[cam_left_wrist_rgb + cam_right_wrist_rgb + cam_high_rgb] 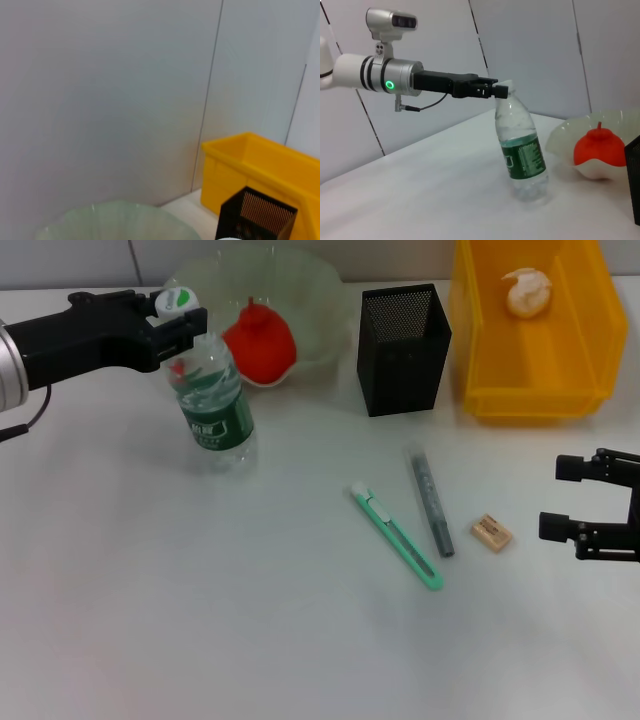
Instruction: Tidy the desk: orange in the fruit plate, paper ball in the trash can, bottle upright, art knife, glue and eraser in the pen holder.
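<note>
White tabletop (200,620), head view: left pincer (185,320) closed on the cap end of the bottle (212,400), which leans at a tilt near the fruit plate (310,310); the orange (260,340), red-orange in colour, sits in that plate. Black mesh pen holder (403,348) stands between the plate and the yellow trash can (535,330), which contains the paper ball (528,290). Art knife (398,537), grey glue stick (431,501) and eraser (491,532) lie flat on the tabletop in front of the pen holder, each apart from the others. Right pincer (565,498) hovers near the eraser, fingers spread wide, holding nothing. Right wrist view shows the left arm side-on, pinching the bottle top, and the bottle's green label. Left wrist view shows only the wall, plate rim, pen holder and trash can.
</note>
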Robot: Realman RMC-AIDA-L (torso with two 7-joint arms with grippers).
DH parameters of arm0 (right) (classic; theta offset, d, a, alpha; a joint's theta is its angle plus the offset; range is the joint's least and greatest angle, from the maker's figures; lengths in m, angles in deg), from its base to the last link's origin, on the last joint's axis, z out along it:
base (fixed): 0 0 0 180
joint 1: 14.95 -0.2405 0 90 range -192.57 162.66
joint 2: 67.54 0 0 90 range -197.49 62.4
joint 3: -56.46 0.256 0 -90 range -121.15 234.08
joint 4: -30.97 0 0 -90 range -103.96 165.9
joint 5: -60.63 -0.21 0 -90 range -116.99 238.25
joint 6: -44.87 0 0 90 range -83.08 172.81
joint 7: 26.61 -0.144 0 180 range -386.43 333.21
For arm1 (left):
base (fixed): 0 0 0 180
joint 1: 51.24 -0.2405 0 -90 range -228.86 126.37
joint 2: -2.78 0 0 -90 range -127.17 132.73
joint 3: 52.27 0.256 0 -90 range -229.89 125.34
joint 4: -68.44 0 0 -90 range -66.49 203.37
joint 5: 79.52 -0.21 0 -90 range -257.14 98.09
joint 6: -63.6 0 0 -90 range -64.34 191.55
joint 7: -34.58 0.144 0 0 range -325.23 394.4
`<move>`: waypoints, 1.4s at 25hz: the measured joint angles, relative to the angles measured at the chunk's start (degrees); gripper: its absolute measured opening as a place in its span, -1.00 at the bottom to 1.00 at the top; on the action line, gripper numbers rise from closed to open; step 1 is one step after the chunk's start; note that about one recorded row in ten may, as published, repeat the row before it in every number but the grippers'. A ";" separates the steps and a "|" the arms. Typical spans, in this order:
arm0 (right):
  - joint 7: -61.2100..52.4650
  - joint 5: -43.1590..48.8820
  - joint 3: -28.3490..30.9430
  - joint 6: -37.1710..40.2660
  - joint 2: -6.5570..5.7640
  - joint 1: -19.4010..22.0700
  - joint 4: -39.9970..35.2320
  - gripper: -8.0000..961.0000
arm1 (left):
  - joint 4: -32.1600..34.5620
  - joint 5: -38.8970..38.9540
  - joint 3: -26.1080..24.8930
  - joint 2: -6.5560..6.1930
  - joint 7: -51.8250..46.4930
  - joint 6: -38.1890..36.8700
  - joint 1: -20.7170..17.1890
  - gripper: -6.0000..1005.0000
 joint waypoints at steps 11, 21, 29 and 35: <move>0.00 0.34 0.00 -0.07 -0.09 -0.43 0.43 0.73 | -2.27 2.59 -0.29 0.10 5.81 -0.57 -0.44 0.00; 0.01 0.46 0.00 -0.31 -0.09 -0.68 0.63 0.73 | -2.94 2.51 0.72 0.14 9.29 -0.36 -0.37 0.05; 0.01 0.54 0.00 -0.52 -0.09 -0.69 0.82 0.73 | -2.95 2.46 3.31 0.17 12.36 0.06 -0.25 0.12; 0.01 0.55 -0.01 -0.53 -0.10 -0.69 0.81 0.73 | -0.68 2.67 2.58 0.04 12.42 -0.37 -1.12 0.31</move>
